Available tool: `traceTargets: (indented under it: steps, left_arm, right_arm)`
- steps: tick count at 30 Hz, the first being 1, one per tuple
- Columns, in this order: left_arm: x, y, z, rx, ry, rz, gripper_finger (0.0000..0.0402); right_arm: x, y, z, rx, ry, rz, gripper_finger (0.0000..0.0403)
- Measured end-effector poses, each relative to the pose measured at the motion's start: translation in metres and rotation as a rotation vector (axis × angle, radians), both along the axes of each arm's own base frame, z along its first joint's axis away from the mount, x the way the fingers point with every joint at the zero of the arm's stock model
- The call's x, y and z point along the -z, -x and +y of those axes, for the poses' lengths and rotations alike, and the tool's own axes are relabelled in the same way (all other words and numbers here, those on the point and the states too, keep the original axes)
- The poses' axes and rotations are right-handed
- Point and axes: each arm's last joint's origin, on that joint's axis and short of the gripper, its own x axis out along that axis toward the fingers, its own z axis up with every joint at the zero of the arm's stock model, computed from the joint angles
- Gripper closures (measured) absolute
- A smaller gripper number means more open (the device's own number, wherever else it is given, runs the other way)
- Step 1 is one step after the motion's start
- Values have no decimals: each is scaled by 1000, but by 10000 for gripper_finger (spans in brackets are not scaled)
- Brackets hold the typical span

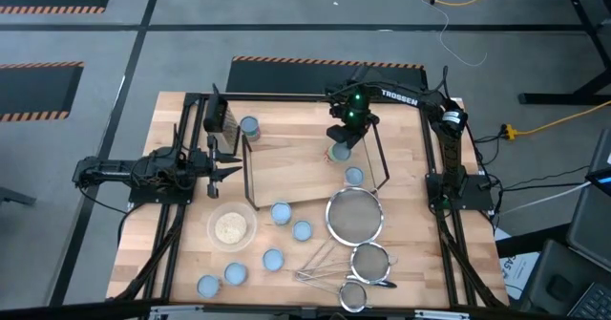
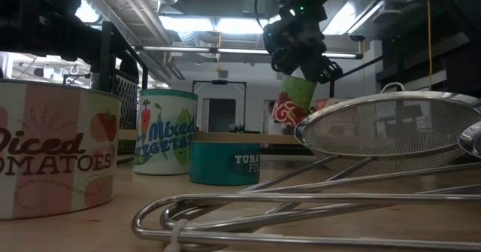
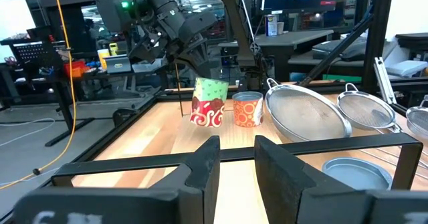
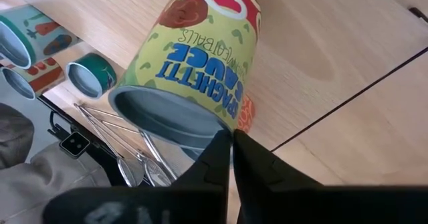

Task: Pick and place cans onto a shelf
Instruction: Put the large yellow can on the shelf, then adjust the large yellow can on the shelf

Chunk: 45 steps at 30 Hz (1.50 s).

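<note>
The right gripper (image 1: 342, 140) is clamped on a tilted spaghetti can (image 4: 194, 70) above the shelf (image 1: 286, 172) — one can placed there so far, six cans still scattered nearby.

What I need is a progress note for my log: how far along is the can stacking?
Done: one can is settled on the shelf, at its right end.
In hand: the right pincer holds a tilted spaghetti can above the shelf.
Left: six cans on the table, one by the grater.
The left pincer waits open.
</note>
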Motion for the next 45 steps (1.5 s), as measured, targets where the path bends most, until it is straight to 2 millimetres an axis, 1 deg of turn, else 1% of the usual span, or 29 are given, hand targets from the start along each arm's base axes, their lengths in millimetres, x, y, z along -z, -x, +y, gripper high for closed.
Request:
traceTargets:
  steps: [13, 21, 27, 34, 37, 40, 45]
  left_arm:
    - [0, 0, 0, 0, 0, 0, 315]
    - [0, 0, 0, 0, 0, 0, 315]
    - [0, 0, 0, 0, 0, 0, 315]
    - [0, 0, 0, 0, 0, 0, 315]
    - [-1, 0, 0, 1, 0, -14, 315]
    - [-4, 0, 0, 14, -1, -43, 315]
    - [-18, 3, -1, 45, -7, -185, 315]
  right_arm:
    - [0, -1, -1, -2, 7, -16, 373]
    - [0, -2, -1, -18, 11, -29, 352]
    - [1, -3, -2, -24, 30, -41, 350]
    - [0, -2, -1, -108, 30, -80, 350]
    - [-10, 3, 1, -163, 48, -127, 350]
    - [-23, 9, 5, -204, 81, -174, 350]
    - [-57, 29, 13, -253, 249, -208, 350]
